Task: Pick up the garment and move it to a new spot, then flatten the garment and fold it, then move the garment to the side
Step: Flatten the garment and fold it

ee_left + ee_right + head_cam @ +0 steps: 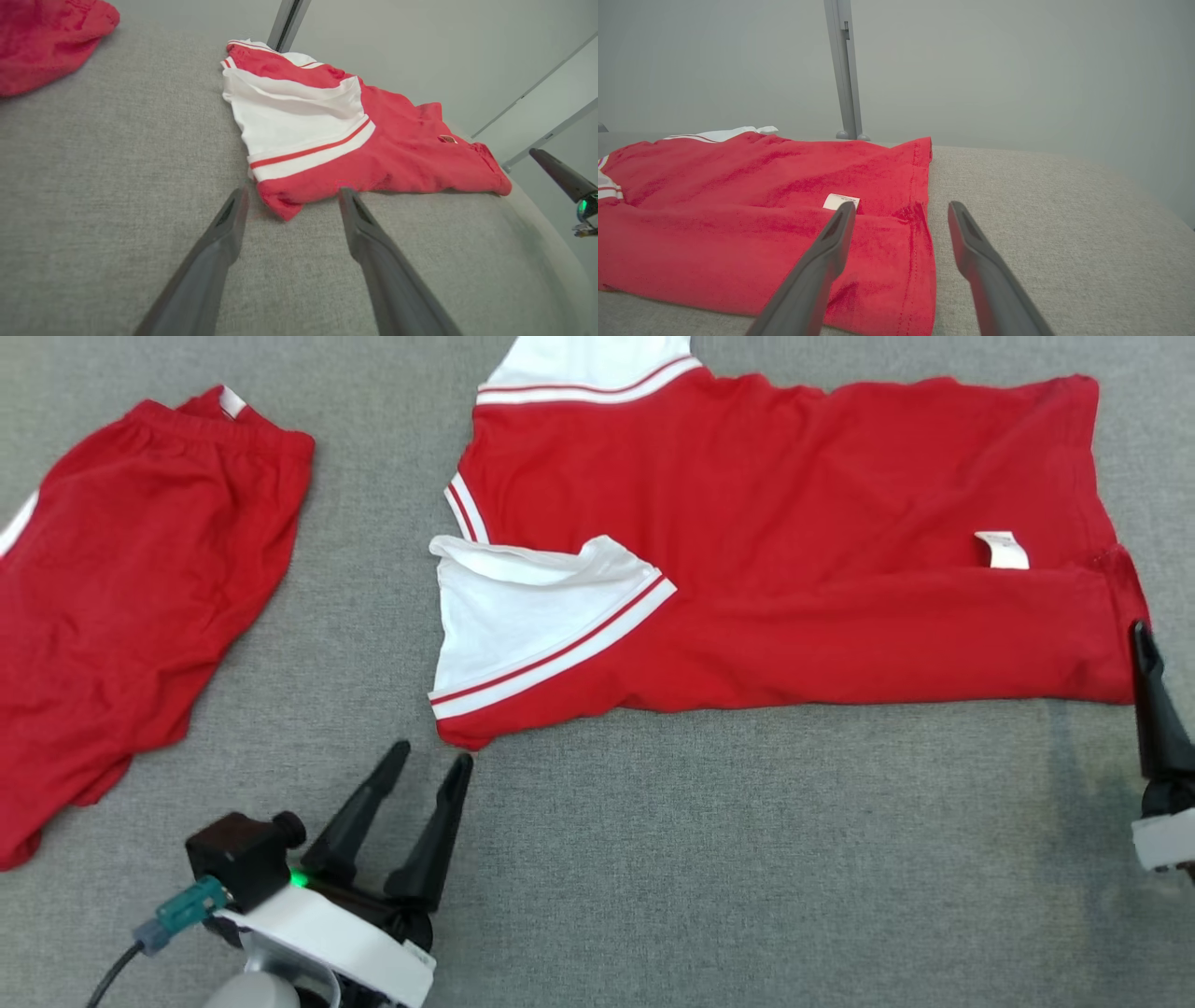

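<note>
Shirt [794, 569] just ahead of left hand [431, 752] and right hand [901, 205], long axis spanning hand to hand; both hands wide open, empty, one per end.

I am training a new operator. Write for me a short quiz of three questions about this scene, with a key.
1. Multiple choice: what lies to the robot's left of the folded red fabric shirt with white striped sleeves?
A) a blue towel
B) a crumpled red fabric garment
C) a black sock
2. True or false: the left jaws are shut on the shirt's sleeve.
3. Fill in: the small white rectangular label lies near the shirt's ____ end (robot's left or right).
Key: 1 B; 2 false, the left jaws stand open; 3 right.
</note>
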Tool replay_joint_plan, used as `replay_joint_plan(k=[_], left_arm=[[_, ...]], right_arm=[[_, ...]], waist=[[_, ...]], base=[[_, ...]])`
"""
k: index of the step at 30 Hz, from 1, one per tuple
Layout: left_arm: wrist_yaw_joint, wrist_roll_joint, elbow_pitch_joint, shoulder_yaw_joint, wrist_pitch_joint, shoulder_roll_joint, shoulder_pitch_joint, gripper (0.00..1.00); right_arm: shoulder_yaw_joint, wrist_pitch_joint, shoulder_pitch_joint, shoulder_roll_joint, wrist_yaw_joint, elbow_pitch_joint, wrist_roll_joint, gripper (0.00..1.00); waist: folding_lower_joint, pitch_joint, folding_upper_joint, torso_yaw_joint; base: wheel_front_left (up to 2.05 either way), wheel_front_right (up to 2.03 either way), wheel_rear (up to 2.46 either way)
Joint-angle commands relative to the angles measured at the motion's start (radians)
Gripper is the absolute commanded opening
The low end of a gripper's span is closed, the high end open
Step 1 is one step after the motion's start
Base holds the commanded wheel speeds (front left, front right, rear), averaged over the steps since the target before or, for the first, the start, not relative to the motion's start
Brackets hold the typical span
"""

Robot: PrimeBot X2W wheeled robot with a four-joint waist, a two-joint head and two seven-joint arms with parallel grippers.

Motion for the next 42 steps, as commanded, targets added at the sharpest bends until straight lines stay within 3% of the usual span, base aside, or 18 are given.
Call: replay_joint_plan(k=[1,6,15,16,17,18,30,31,32,33,42], left_arm=[[0.011,-0.007,0.011,-0.008,0.017,-0.001,0.011,1.0],[0.026,0.001,0.07,-0.013,0.032,-0.013,-0.029,1.0],[-0.017,-0.002,0.198,-0.044,0.083,-0.03,-0.115,1.0],[-0.024,0.001,0.208,-0.047,0.077,-0.031,-0.123,0.78],[-0.031,0.006,0.217,-0.05,0.071,-0.031,-0.13,0.33],[-0.037,0.01,0.224,-0.051,0.064,-0.031,-0.135,0.0],[-0.077,0.05,0.239,-0.086,0.019,0.012,-0.154,0.0],[-0.079,0.055,0.237,-0.088,0.017,0.014,-0.158,0.0],[-0.081,0.062,0.236,-0.093,0.016,0.018,-0.163,0.0],[-0.082,0.071,0.235,-0.096,0.013,0.024,-0.167,0.0],[-0.089,0.128,0.136,-0.158,0.081,0.13,-0.117,0.0]], right_arm=[[-0.002,-0.005,0.018,0.007,-0.002,-0.007,-0.007,1.0],[0.02,-0.005,0.028,0.015,-0.002,-0.01,-0.002,1.0],[0.049,-0.005,-0.007,0.007,-0.002,0.006,0.011,1.0],[0.05,-0.006,-0.006,0.008,-0.002,0.01,0.015,1.0],[0.054,-0.006,-0.008,0.012,-0.002,0.015,0.021,1.0],[0.058,-0.005,-0.01,0.014,-0.002,0.022,0.025,1.0],[0.162,0.014,-0.101,0.027,-0.002,0.246,0.164,1.0],[0.177,0.021,-0.107,0.024,-0.002,0.258,0.175,0.71],[0.195,0.027,-0.111,0.019,-0.002,0.269,0.187,0.24],[0.213,0.031,-0.111,0.018,-0.002,0.273,0.204,0.0],[0.281,0.029,-0.048,-0.119,-0.002,0.233,0.298,0.0]], waist=[[0.0,-0.022,0.0,0.001],[0.0,-0.021,0.0,-0.008],[0.0,0.013,0.0,-0.027],[0.0,0.015,0.0,-0.028],[0.0,0.017,0.0,-0.029],[0.0,0.019,0.0,-0.03],[0.0,0.013,0.0,0.0],[0.0,0.012,0.0,0.004],[0.0,0.01,0.0,0.008],[0.0,0.008,0.0,0.011],[0.0,-0.02,0.0,0.011]], base=[[0.0,0.0,0.0],[0.0,0.0,0.0],[0.0,0.0,0.0],[0.0,0.0,0.0],[0.0,0.0,0.0],[0.0,0.0,0.0],[0.0,0.0,0.0],[0.0,0.0,0.0],[0.0,0.0,0.0],[0.0,0.0,0.0],[0.0,0.0,0.0]])
